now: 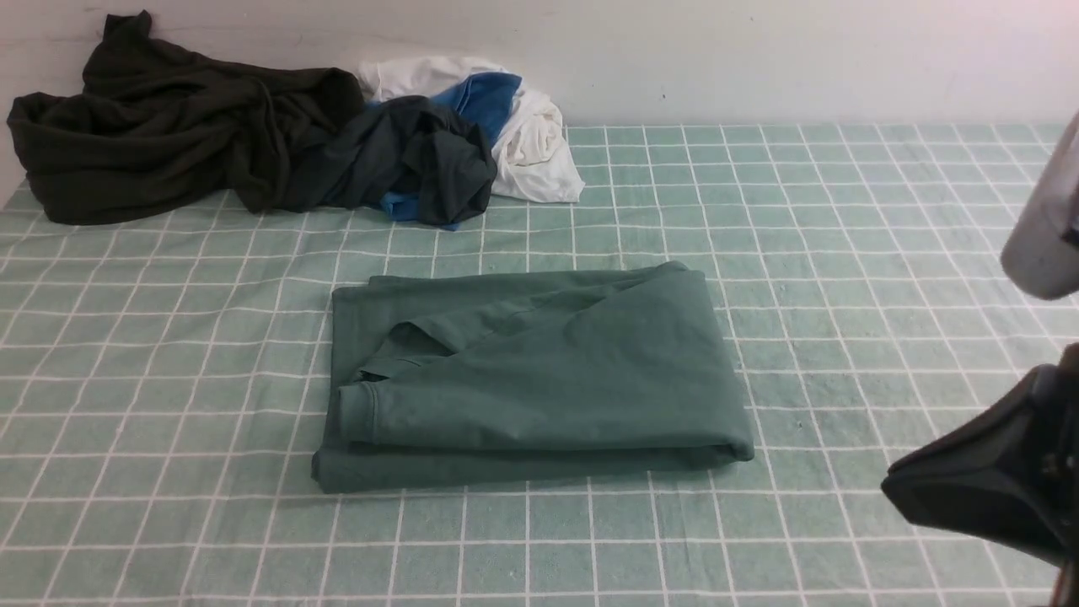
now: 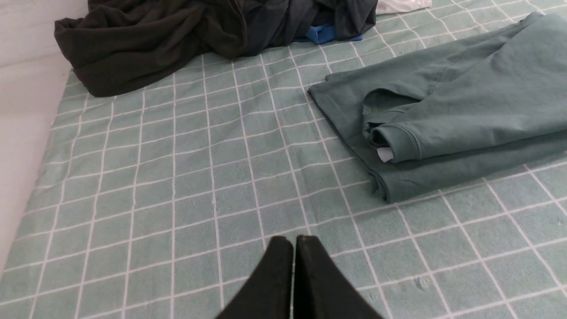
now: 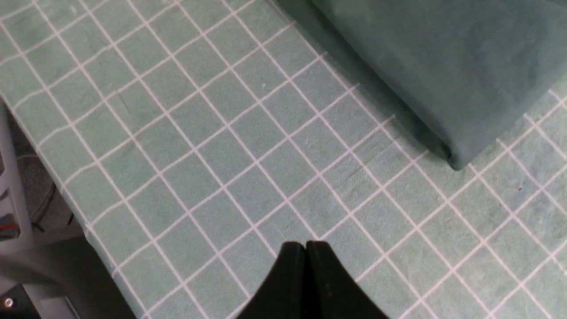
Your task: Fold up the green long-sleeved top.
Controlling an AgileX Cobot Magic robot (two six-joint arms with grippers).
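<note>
Green long-sleeved top (image 1: 539, 379) lay folded | left gripper (image 2: 293, 241) closed, apart | right gripper (image 3: 305, 246) closed, beside corner

left tool (image 2: 293, 241) closed, right tool (image 3: 305, 246) closed, empty

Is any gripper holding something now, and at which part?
Nothing is held. The left gripper and right gripper are shut and empty, apart from the folded teal-green knit top.

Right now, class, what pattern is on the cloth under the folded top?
Pale green with a white grid, clearest in the front view: tablecloth.
</note>
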